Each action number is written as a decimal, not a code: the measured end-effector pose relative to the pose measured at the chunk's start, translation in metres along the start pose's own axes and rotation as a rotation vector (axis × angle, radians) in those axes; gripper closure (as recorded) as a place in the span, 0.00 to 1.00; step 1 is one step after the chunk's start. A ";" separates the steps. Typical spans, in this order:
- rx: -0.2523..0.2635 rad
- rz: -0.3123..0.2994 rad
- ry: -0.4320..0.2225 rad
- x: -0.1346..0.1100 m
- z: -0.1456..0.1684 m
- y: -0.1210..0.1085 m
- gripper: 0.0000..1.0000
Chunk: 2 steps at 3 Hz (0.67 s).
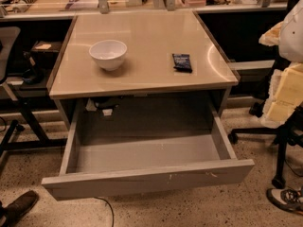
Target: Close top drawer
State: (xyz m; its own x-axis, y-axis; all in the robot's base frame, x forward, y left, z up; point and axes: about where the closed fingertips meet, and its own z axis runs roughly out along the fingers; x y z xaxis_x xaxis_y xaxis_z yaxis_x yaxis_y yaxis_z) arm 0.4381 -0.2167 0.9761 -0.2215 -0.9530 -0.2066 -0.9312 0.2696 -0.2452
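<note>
The top drawer is a wide grey metal drawer under the tabletop, and it stands pulled far out toward me. Its flat front has no handle and carries small white scuffs right of centre. The drawer's inside holds nothing that I can see but a few small white and dark things at the back left. No other drawer fronts show. My gripper is in view at the right edge. A white rounded shape at the right edge is close to the camera, and I cannot tell what it is.
A white bowl and a dark blue packet lie on the beige tabletop. A chair base and yellow foam stand at the right. Shoes show at the lower right and lower left. A cable hangs below the drawer.
</note>
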 end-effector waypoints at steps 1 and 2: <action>0.000 0.000 0.000 0.000 0.000 0.000 0.00; 0.000 0.000 0.000 0.000 0.000 0.000 0.19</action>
State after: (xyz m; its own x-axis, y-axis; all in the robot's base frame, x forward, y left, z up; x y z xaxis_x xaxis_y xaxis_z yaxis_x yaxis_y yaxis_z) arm 0.4381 -0.2167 0.9761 -0.2215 -0.9530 -0.2066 -0.9312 0.2696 -0.2453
